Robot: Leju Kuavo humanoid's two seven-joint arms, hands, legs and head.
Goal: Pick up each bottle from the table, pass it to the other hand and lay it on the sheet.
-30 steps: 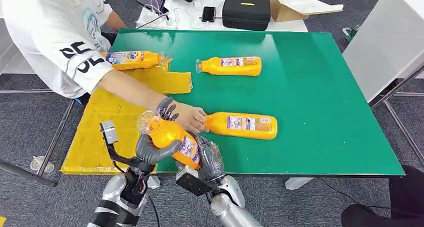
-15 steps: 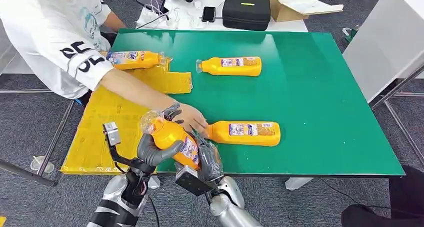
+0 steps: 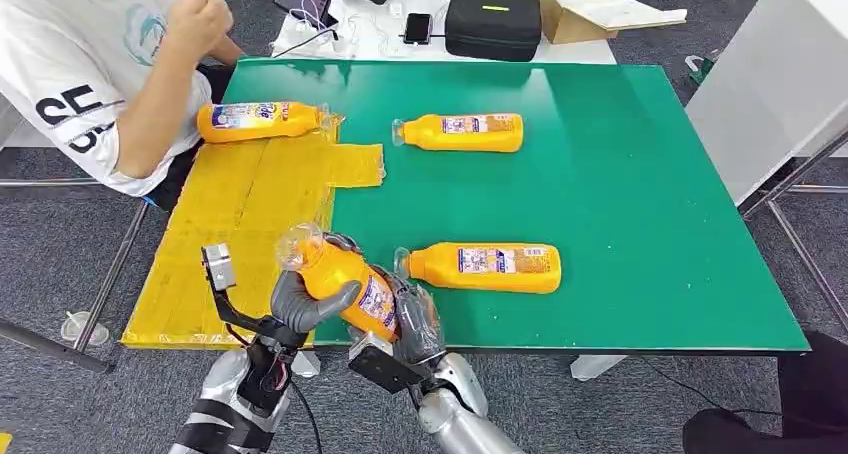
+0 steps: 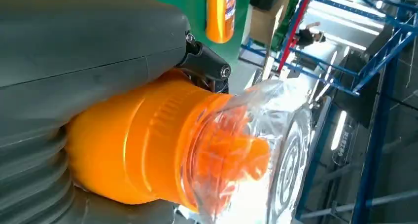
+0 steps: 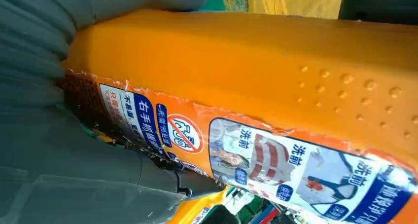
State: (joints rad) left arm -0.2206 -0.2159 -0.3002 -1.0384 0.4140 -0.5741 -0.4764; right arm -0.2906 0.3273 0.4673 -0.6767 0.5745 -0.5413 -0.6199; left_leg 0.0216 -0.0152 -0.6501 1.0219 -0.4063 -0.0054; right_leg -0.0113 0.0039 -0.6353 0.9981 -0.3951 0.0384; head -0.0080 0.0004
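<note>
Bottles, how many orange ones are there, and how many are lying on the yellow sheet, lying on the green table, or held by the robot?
On the yellow sheet: 1
On the green table: 2
Held in the robot's hands: 1
Total: 4 bottles

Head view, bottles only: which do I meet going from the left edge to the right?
Bottle on the yellow sheet → bottle held in both hands → far bottle on the green table → near bottle on the green table.
</note>
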